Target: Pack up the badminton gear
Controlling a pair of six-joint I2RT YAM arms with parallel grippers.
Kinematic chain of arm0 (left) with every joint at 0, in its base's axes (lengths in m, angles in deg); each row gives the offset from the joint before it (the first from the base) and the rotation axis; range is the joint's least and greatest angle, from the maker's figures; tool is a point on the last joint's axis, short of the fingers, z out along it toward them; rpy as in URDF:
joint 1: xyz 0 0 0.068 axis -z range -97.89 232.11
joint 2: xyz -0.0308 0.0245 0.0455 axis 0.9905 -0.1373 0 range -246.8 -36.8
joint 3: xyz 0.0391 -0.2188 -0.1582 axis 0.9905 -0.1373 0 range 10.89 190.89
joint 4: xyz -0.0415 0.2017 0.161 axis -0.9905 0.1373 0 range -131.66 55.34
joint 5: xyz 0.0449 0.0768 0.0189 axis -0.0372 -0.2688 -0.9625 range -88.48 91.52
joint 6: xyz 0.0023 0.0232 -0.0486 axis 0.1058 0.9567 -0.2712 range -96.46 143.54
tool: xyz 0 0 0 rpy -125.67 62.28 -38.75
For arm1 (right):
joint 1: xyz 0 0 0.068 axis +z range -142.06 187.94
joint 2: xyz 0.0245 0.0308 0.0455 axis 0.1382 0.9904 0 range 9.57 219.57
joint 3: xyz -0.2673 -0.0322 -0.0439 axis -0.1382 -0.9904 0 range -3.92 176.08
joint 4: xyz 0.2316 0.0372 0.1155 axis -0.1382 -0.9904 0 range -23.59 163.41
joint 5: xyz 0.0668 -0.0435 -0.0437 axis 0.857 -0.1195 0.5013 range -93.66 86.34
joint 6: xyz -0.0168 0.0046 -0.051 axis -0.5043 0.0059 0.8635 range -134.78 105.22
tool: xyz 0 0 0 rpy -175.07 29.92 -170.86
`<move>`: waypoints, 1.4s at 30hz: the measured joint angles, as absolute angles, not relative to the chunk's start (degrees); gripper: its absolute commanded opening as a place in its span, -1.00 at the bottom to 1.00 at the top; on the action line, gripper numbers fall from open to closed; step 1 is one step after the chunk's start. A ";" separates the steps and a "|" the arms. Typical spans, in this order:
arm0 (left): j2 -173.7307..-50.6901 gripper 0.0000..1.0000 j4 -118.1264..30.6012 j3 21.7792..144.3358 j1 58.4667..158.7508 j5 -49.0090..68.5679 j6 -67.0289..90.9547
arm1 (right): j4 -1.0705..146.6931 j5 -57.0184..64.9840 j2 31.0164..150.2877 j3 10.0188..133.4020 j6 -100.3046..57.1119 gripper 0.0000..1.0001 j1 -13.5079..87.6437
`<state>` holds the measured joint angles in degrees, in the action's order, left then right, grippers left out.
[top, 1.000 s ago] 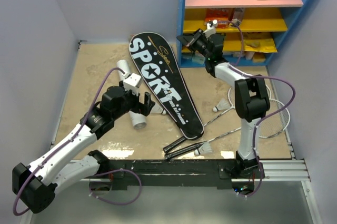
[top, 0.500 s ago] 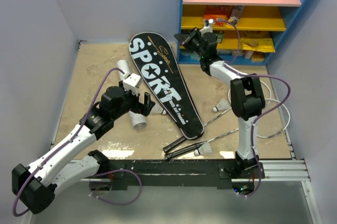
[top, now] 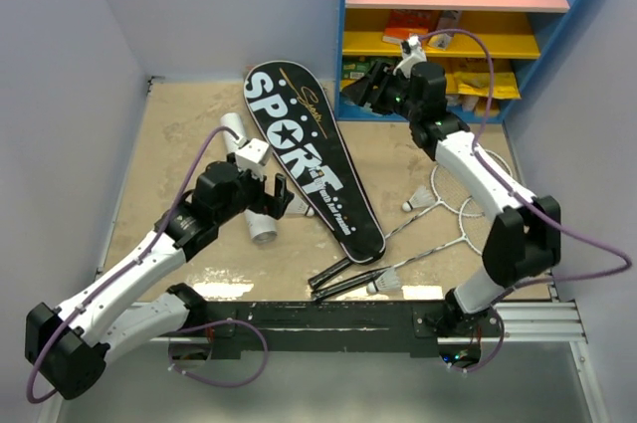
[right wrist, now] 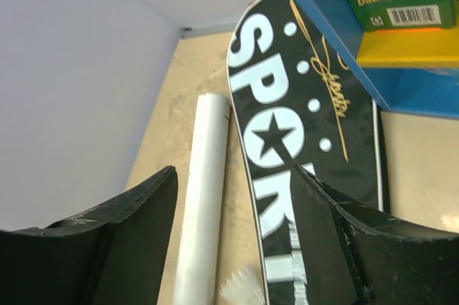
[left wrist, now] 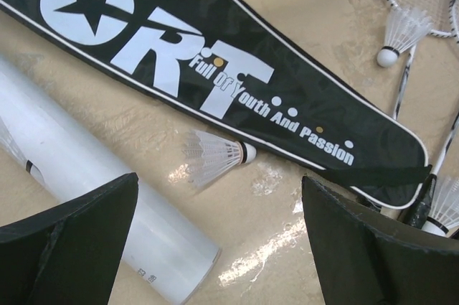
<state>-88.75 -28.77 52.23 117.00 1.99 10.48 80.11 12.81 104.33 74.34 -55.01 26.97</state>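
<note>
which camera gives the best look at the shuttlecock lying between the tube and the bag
Left wrist: the shuttlecock is whole and close, cork toward the bag, beside the tube. Top external shows it as a tiny white shape; right wrist catches just feather tips at its bottom edge.

The top camera looks down from above and behind the arm bases and sees the whole table [top: 189, 124] up to the blue shelf [top: 344, 45]. The left wrist camera hangs close over the table, facing almost straight down on the narrow end of the black bag [left wrist: 287, 97], the white tube [left wrist: 93, 183] and one shuttlecock [left wrist: 211, 158] (all three appear also from the top). The right wrist camera looks obliquely, from farther away, at the bag's wide end and the tube; both wrist views share these two.
</note>
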 measured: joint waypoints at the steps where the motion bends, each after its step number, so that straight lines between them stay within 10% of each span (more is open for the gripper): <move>1: -89.21 0.99 -28.73 52.25 117.00 1.66 10.48 | 76.83 11.98 101.88 74.12 -52.56 0.38 27.19; 42: -151.87 0.98 -14.15 100.23 93.60 -21.68 -9.82 | 57.09 1.03 80.29 48.63 -40.28 0.57 35.32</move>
